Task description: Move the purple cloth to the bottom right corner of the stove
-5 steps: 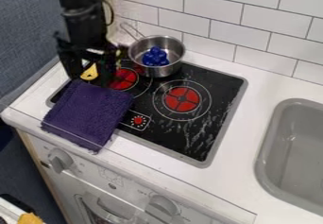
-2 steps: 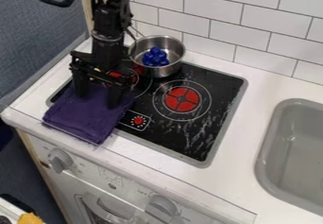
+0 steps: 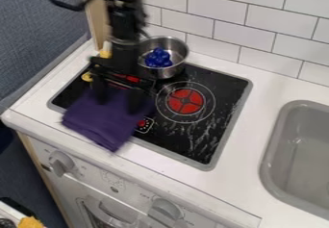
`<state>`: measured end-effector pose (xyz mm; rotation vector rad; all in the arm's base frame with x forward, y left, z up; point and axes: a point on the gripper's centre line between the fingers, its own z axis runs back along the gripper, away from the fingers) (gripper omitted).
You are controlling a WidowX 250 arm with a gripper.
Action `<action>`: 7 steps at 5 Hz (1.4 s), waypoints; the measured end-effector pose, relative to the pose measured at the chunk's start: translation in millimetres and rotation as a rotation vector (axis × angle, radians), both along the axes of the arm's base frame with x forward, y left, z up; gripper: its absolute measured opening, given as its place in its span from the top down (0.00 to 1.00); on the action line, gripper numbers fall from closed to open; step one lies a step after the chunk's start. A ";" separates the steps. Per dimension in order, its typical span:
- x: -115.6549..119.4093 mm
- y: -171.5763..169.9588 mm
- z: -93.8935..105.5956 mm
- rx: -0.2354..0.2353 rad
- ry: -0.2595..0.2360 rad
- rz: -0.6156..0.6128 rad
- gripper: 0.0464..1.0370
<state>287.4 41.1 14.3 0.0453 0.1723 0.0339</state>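
Note:
The gripper [image 3: 118, 102] is over the left part of the stove, its two fingers pointing down and wide apart on the upper part of the purple cloth [image 3: 106, 124]. The cloth lies at the front left of the black stove [image 3: 212, 111], with its lower corner over the stove's front edge onto the white counter. Between the fingers the cloth lies spread, not pinched. The gripper hides part of the cloth's upper edge and the burner behind it.
A metal pot [image 3: 175, 46] with blue grapes [image 3: 158, 57] stands at the back of the stove, close to the arm's right side. A yellow object [image 3: 87, 76] is at the stove's left edge. A grey sink [image 3: 298, 150] is at the right.
The gripper has come down from the upper left onto the cloth and shifted right. The cloth has slid to the right with it, uncovering more of the stove's left corner.

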 end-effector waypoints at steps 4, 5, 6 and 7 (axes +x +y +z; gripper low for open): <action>-1.1 -95.7 1.4 -0.052 -0.012 -0.184 0.04; 2.8 -89.8 2.4 -0.050 -0.026 -0.172 0.04; 14.7 -79.2 41.6 -0.012 -0.189 -0.159 0.04; 17.9 -76.2 67.7 0.004 -0.272 -0.163 0.04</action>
